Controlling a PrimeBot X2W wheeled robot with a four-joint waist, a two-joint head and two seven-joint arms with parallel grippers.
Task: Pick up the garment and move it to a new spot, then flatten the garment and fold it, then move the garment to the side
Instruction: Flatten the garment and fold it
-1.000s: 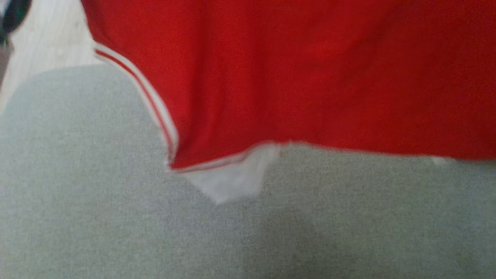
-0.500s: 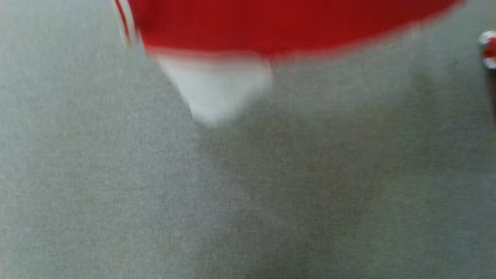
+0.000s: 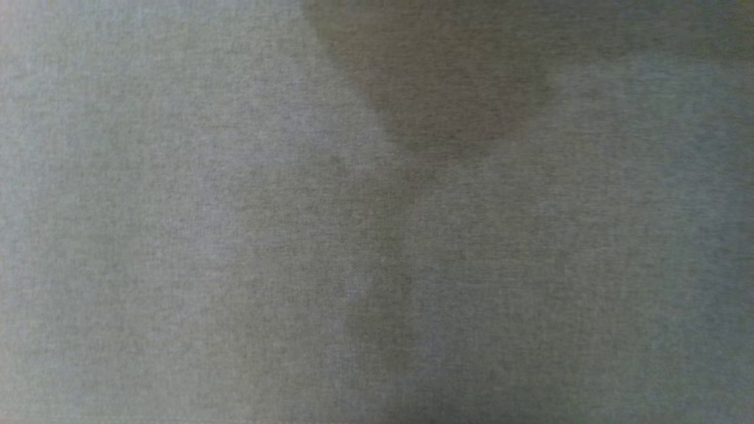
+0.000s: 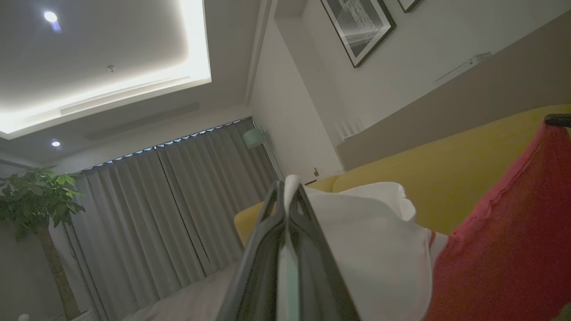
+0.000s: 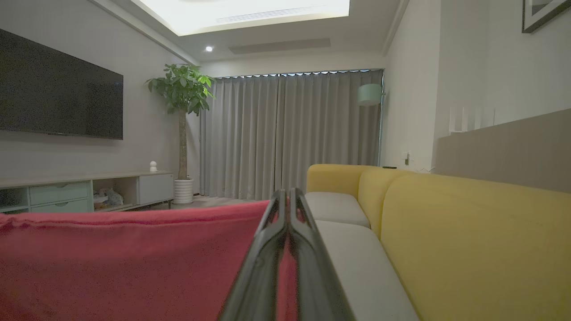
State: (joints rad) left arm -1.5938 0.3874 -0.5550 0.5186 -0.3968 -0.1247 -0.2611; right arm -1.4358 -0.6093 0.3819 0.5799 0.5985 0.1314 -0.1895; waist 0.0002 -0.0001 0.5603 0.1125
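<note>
Grey woven seat [image 3: 177, 235], red garment [image 5: 111, 258] pinched by left gripper [image 4: 287, 187], right gripper [image 5: 287, 196]

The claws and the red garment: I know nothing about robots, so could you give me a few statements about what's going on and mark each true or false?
1. The left claw is shut on a white part of the garment. True.
2. The right claw hangs open and holds nothing. False: it is shut on the garment's red cloth.
3. The sofa has a yellow back. True.
4. The curtains are pulled apart. False: they hang closed.
5. The television is showing a picture. False: its screen is dark.
</note>
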